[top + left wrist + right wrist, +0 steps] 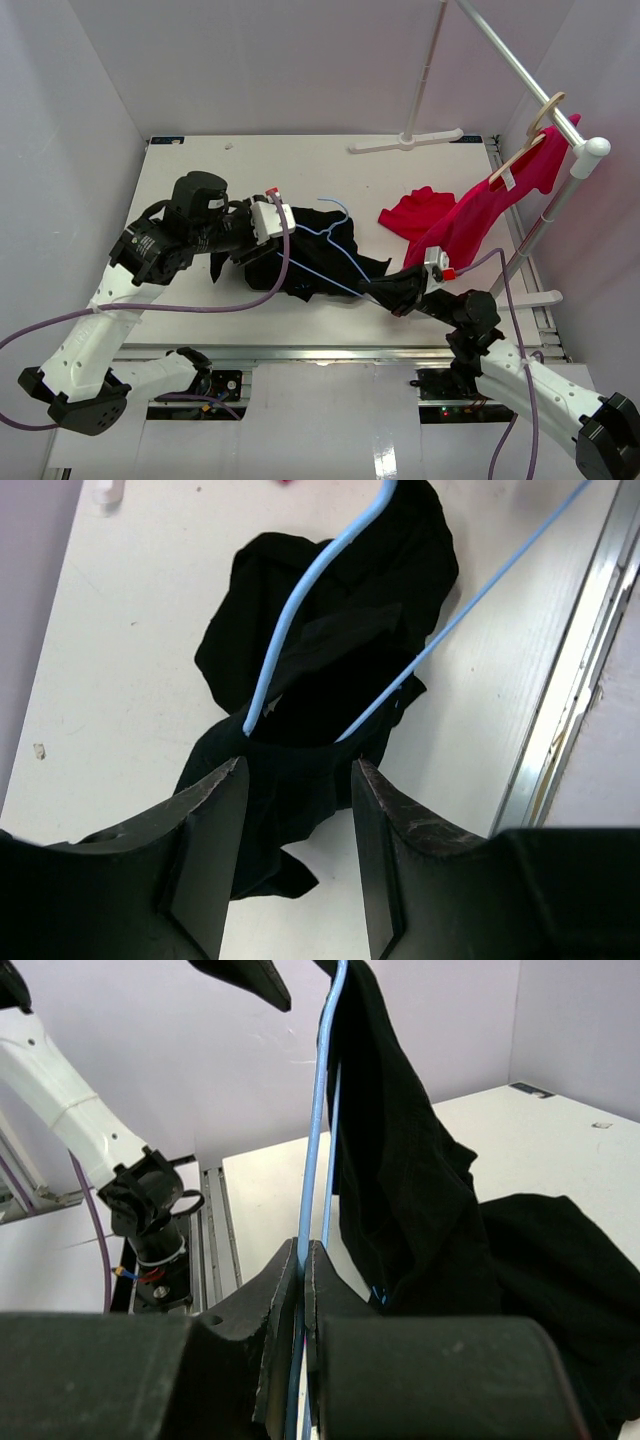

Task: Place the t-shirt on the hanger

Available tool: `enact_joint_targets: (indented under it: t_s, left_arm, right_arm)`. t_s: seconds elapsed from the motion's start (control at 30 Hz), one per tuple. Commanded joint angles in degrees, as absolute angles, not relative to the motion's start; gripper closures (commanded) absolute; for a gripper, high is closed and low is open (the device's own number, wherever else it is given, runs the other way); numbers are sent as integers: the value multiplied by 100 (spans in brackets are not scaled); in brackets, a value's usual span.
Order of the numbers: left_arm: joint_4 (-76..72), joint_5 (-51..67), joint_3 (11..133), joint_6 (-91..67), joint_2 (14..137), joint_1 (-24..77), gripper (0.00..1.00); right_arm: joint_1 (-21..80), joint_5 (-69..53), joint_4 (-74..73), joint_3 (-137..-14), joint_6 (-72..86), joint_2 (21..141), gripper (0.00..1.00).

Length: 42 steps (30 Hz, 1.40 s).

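We see two matching arms. The left arm [85, 345] and the right arm [540, 385] have white shells on their near links, black bases, and black motor housings at the joints. A purple cable [200, 308] runs along each, and each wrist carries a white block [268, 218] with a small red part. The left gripper [299, 770] has matt black wedge-shaped fingers [210, 820], scuffed grey on the right one's inner face. The right gripper [303, 1250] is the same matt black.
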<state>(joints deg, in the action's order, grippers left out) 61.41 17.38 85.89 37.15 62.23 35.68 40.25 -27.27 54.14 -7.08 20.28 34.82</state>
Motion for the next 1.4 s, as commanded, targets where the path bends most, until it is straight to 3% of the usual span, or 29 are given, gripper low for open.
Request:
enact_joint_targets:
  t_s: [0.0, 0.73, 0.8, 0.87, 0.9, 1.17, 1.37]
  left_arm:
    - [6439, 1681, 8638, 4106, 6299, 3742, 44]
    - [6043, 828, 8663, 4608, 6228, 3955, 45]
    - [6167, 1020, 8586, 4629, 6287, 3963, 54]
    - [6202, 1117, 8506, 4627, 6374, 3964, 81]
    - [6186, 1129, 8489, 4600, 6439, 3964, 87]
    - [6456, 2222, 9082, 4351, 6741, 3964, 82]
    - [6619, 3113, 9165, 4434, 6525, 3972, 99]
  right_arm:
    - [4043, -3061, 5610, -1049, 1862, 3305, 92]
    - [4043, -3182, 4991, -1030, 1642, 2595, 92]
    - [4035, -3182, 4984, -1020, 1652, 2553, 92]
    - [4043, -3203, 4983, -1011, 1644, 2519, 92]
    - [4043, -3225, 4983, -1011, 1644, 2497, 92]
    - [4034, -3865, 4984, -1295, 1635, 2727, 92]
    - [4042, -4371, 5000, -1540, 1621, 2877, 92]
